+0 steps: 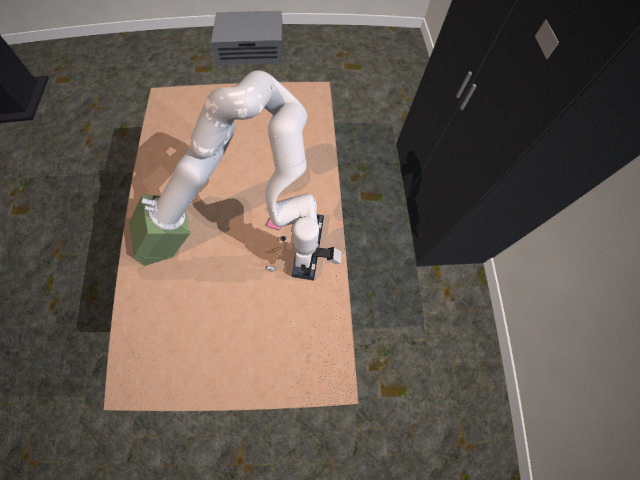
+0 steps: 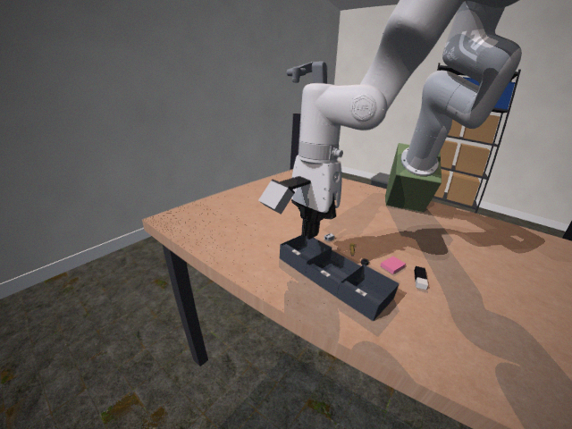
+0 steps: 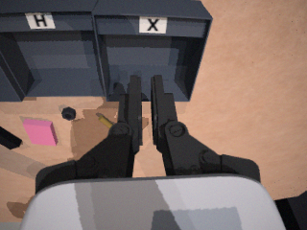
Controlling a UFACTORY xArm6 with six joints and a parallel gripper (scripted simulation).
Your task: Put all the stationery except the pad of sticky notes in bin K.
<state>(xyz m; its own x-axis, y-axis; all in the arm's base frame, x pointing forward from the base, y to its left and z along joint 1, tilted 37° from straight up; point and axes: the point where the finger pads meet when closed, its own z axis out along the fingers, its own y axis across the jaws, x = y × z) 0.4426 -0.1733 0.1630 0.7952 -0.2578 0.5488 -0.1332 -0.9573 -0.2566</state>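
Three dark bins stand in a row (image 2: pixel 339 277) near the table's edge. In the wrist view I read X (image 3: pixel 153 57) on the end bin and H (image 3: pixel 48 53) on the middle one; the third bin's label is out of view. My gripper (image 3: pixel 146 90) (image 2: pixel 310 231) is partly open with nothing visible between its fingers, just above the X bin's table-side wall. On the table beside the bins lie a pink sticky-note pad (image 2: pixel 392 264), a black and white block (image 2: pixel 420 278), a small black round thing (image 2: pixel 364 261), a short yellowish stick (image 2: pixel 352 249) and a small grey-white item (image 2: pixel 329 237).
The arm's green base (image 2: pixel 412 184) stands at the table's far side. The bins sit close to the table's edge (image 1: pixel 341 258). A dark cabinet (image 1: pixel 516 129) stands off the table.
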